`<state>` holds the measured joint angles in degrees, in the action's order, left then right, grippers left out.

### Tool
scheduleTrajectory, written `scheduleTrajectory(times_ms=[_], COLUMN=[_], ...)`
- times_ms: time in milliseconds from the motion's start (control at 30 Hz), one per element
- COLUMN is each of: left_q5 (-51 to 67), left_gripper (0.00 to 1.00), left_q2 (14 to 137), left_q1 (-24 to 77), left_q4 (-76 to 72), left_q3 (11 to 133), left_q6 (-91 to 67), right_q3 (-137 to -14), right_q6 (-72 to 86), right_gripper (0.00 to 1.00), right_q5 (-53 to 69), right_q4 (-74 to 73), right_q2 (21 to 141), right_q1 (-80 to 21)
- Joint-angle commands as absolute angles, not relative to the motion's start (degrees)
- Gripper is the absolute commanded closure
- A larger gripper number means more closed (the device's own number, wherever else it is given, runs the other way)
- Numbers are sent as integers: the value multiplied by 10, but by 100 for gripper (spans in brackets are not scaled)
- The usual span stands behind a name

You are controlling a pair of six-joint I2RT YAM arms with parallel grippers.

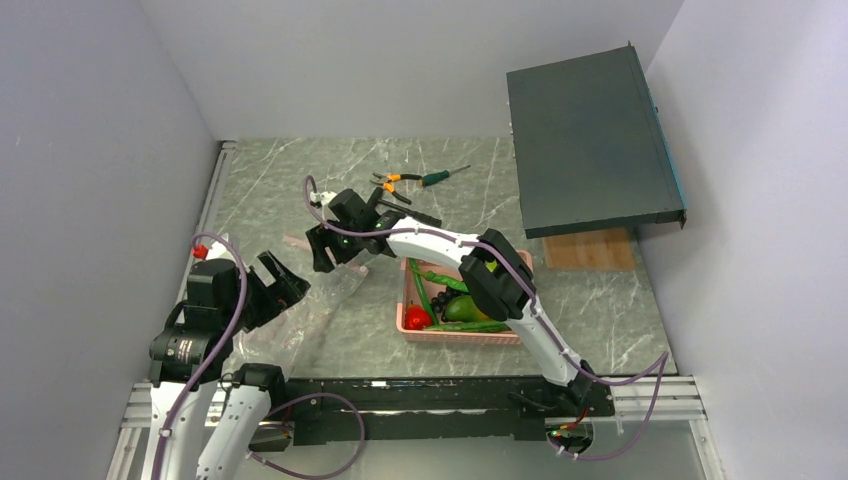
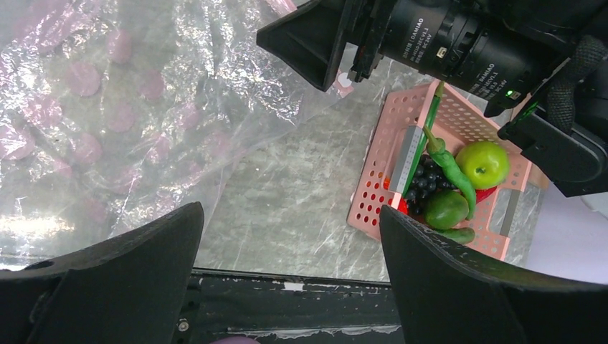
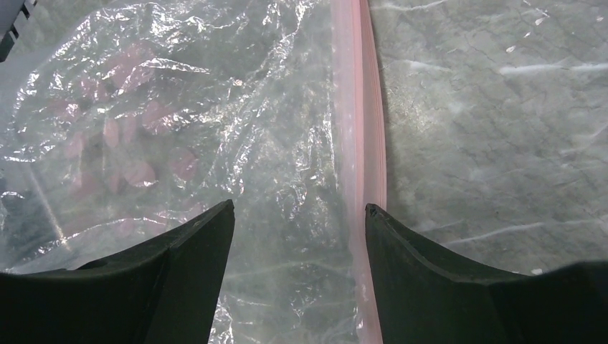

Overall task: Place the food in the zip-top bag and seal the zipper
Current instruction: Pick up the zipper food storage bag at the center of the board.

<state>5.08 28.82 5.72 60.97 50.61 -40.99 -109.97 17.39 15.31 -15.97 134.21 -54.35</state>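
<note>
The clear zip-top bag (image 1: 335, 300) lies flat and crumpled on the marble table, left of the pink basket (image 1: 512, 262). It holds no food. The food is in the basket: green apple (image 2: 482, 163), mango (image 2: 446, 208), long green pepper (image 2: 452, 168), dark grapes (image 2: 424, 179) and a red fruit (image 1: 417, 317). My right gripper (image 1: 328, 250) is open, low over the bag's far end. Its fingers straddle clear film (image 3: 179, 143) next to the pink zipper (image 3: 358, 143), gripping nothing. My left gripper (image 1: 285, 285) is open and empty above the bag's near left part (image 2: 107, 107).
Orange-handled pliers (image 1: 395, 183) and a green-handled screwdriver (image 1: 442, 177) lie at the back of the table. A large dark flat case (image 1: 590, 140) rests on a wooden block (image 1: 590, 250) at the back right. Grey walls close in both sides. A black rail (image 2: 287, 287) runs along the table's near edge.
</note>
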Motion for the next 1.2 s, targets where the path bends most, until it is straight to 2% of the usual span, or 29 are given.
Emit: scheduleTrajectory(times_ms=[0,200,300,467,733,1067,1167], left_q5=[64,67,66,83,92,127,149], left_gripper=[3,4,5,8,9,10,13], left_q2=[293,293,292,294,303,316,346], left_q1=[59,59,59,59,59,59,59], left_q4=[609,612,611,611,614,582,557], left_q3=[526,537,539,537,562,596,613], left_q6=[-409,-411,-413,-430,-435,-483,-504], right_q3=[-1097,-1095,-1088,-1078,-1005,-836,-796], right_q6=[191,204,211,213,208,180,157], right_gripper=[31,35,41,68,100,100,100], right_q5=[181,200,209,216,189,144,142], right_q4=[-114,-100,-84,-84,-78,33,65], right_q2=[1351,1362,1363,1349,1243,1052,1013], right_q1=[-544,-545,-544,-544,-543,-543,-546])
